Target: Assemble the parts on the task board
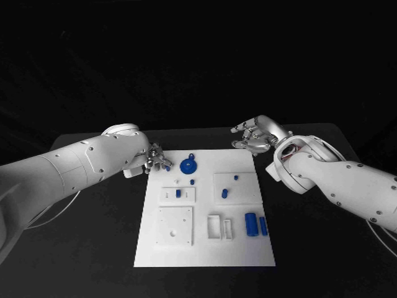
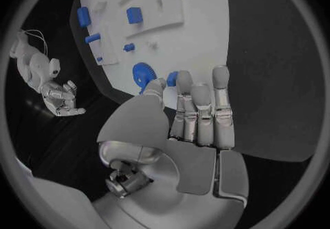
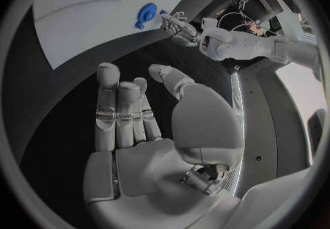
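The white task board lies in the middle of the black table. My left hand is low over its far left corner, fingers partly curled. A small blue part sits between its thumb tip and a fingertip; whether it is pinched is unclear. Just beside it lies a round blue gear-like part, also seen as the gear. My right hand hovers past the board's far right corner, over bare table, fingers apart and holding nothing.
Nearer on the board lie a thick blue cylinder, a thin blue bar and a small blue peg. A raised white square sits at the near left, with white frames to its right. Black table surrounds the board.
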`<action>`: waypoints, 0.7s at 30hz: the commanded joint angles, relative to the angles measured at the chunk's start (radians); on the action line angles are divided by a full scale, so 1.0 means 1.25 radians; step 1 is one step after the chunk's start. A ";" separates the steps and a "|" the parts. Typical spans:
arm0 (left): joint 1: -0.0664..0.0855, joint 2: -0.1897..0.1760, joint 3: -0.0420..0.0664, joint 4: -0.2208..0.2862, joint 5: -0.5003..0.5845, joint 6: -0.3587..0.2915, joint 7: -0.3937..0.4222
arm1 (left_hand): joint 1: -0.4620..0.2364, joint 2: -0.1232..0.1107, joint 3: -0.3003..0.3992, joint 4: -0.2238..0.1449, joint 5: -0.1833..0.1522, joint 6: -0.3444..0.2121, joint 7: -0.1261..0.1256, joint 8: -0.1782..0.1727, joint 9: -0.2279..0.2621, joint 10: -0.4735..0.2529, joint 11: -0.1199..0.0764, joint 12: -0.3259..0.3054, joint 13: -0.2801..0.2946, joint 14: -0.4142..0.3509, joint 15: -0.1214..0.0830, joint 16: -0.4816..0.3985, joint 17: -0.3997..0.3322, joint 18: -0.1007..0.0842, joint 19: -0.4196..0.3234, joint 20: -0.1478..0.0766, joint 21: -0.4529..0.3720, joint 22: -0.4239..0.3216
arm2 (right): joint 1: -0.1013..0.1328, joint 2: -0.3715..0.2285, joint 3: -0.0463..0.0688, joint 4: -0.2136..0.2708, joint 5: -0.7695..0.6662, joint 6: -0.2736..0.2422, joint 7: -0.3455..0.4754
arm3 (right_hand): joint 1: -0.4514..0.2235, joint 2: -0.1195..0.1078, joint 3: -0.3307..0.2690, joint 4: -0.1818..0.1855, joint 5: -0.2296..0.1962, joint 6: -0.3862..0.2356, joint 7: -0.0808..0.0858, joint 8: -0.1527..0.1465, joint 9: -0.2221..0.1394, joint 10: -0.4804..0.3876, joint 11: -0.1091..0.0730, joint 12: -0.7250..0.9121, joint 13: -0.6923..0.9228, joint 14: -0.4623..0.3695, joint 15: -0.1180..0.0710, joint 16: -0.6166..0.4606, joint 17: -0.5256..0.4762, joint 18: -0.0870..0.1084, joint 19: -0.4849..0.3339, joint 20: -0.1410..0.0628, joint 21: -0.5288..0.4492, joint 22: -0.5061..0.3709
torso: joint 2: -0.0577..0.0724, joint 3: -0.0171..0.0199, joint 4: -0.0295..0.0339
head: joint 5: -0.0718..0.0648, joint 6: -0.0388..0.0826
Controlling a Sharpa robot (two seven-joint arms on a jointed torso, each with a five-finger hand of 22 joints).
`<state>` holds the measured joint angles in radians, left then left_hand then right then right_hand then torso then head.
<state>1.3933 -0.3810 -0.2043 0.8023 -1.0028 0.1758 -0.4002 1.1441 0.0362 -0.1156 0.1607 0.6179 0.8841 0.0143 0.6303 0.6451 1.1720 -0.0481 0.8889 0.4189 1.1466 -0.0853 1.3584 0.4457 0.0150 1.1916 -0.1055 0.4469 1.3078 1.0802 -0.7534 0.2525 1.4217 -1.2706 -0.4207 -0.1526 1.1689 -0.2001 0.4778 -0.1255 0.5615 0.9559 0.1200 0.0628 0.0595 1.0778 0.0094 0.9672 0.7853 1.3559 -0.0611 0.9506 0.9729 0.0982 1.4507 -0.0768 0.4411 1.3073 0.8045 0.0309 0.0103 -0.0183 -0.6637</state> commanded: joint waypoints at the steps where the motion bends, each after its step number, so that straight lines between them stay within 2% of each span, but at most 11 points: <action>1: 0.000 0.000 0.000 0.002 0.013 0.016 -0.004 | -0.006 -0.005 -0.005 0.005 -0.006 0.004 -0.003 -0.005 -0.001 -0.004 0.002 0.000 0.000 -0.005 0.000 0.005 -0.001 0.005 -0.005 0.002 -0.003 0.017 | 0.000 0.000 0.001 0.001 -0.003 0.007 0.003 | -0.005 0.000 0.000 0.003 0.002 0.000 0.002 -0.002 0.001 -0.006 -0.002 0.000 0.001 -0.002 0.001 0.000 0.001 0.007 -0.005 -0.002 -0.002 0.037 | 0.000 0.0001 -0.0002 | 0.000 0.000; 13: 0.000 -0.001 0.000 0.003 0.015 0.025 -0.009 | -0.018 -0.007 -0.022 0.017 -0.043 0.008 -0.001 -0.008 -0.002 -0.002 0.003 0.002 0.000 -0.004 0.001 0.007 -0.001 0.006 -0.005 0.003 -0.002 0.017 | 0.000 0.002 0.001 -0.001 -0.006 0.006 0.004 | -0.003 0.000 0.002 0.003 0.004 0.000 0.002 -0.002 0.001 -0.006 -0.002 -0.001 0.000 -0.003 0.001 0.000 0.001 0.007 -0.005 -0.002 -0.001 0.037 | 0.000 0.0000 -0.0003 | 0.000 -0.001; 21: 0.000 -0.004 0.000 0.003 0.022 0.032 -0.011 | 0.005 0.007 -0.005 0.003 -0.013 0.007 -0.004 -0.010 -0.002 -0.003 0.001 0.000 -0.001 -0.005 0.000 0.007 -0.001 0.005 -0.005 0.001 -0.002 0.017 | 0.000 0.002 0.001 -0.001 -0.007 0.007 0.004 | -0.003 0.000 0.002 0.003 0.004 0.000 0.002 -0.002 0.001 -0.006 -0.002 -0.001 0.000 -0.003 0.001 0.000 0.001 0.007 -0.005 -0.002 -0.001 0.037 | 0.000 0.0000 -0.0001 | 0.000 -0.002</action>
<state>1.3931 -0.3858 -0.2043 0.8038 -0.9889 0.1950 -0.4117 1.1491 0.0411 -0.1217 0.1667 0.5989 0.8879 0.0105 0.6242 0.6436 1.1721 -0.0481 0.8889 0.4191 1.1467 -0.0854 1.3625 0.4449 0.0151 1.1916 -0.1055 0.4469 1.3075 1.0802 -0.7522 0.2526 1.4198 -1.2720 -0.4207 -0.1527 1.1689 -0.2001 0.4778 -0.1255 0.5615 0.9560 0.1199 0.0628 0.0595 1.0778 0.0094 0.9670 0.7852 1.3559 -0.0611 0.9506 0.9729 0.0982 1.4507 -0.0768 0.4411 1.3073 0.8046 0.0308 0.0103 -0.0183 -0.6654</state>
